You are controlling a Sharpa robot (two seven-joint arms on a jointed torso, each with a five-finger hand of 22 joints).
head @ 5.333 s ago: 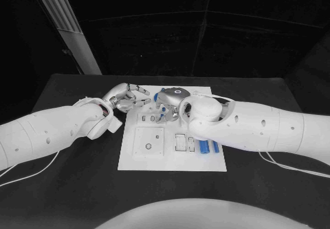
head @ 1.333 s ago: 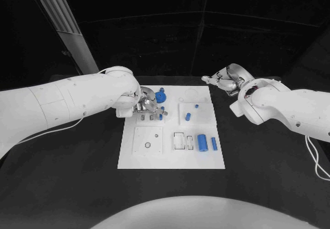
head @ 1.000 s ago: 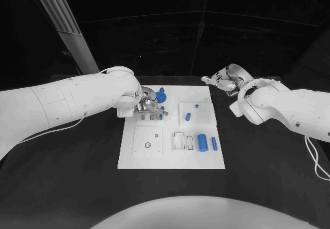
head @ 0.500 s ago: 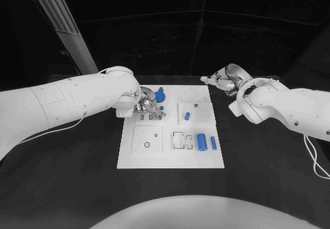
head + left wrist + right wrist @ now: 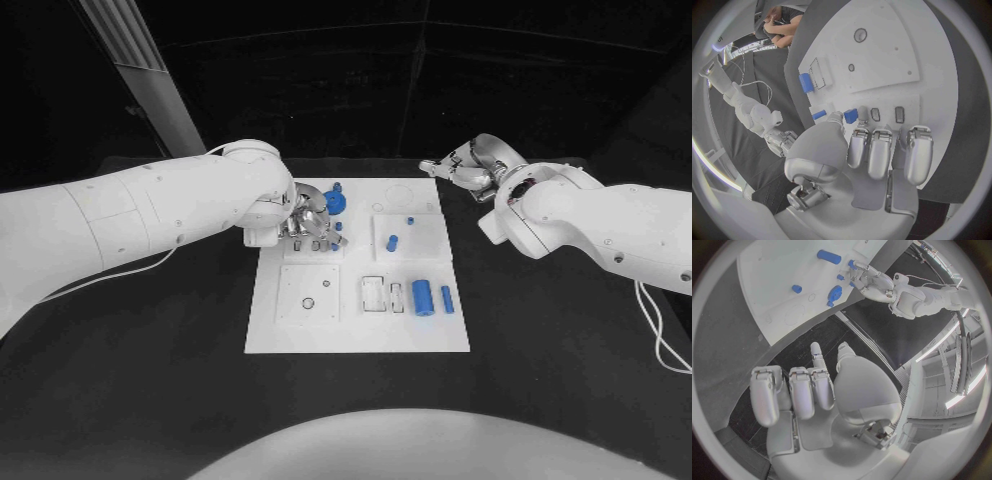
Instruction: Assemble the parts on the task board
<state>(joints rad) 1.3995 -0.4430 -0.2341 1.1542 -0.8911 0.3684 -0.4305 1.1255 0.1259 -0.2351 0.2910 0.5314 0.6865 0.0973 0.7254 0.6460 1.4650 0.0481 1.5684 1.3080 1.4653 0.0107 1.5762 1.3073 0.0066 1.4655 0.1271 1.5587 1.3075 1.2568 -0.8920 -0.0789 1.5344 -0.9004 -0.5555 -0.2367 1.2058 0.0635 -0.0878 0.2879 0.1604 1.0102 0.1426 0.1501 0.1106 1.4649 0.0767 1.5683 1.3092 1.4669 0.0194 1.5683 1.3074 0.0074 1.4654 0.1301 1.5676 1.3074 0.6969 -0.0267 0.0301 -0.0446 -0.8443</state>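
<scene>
The white task board lies in the middle of the table. My left hand is low over its far left part, beside a row of small slots. Its thumb and a fingertip pinch a small blue part at the end of that row. A round blue part stands just beyond that hand. A blue cylinder and a tiny blue piece lie on the square plate, and two larger blue cylinders lie at the right. My right hand hovers off the far right corner, holding nothing.
The black table surrounds the board. My left forearm crosses the table's left side, and my right forearm covers its right side. A square panel with two holes sits on the board's near left.
Since 5.3 s ago my right hand has left the board's far middle and moved out past the far right corner. Over the last second the left hand has stayed at the slots.
</scene>
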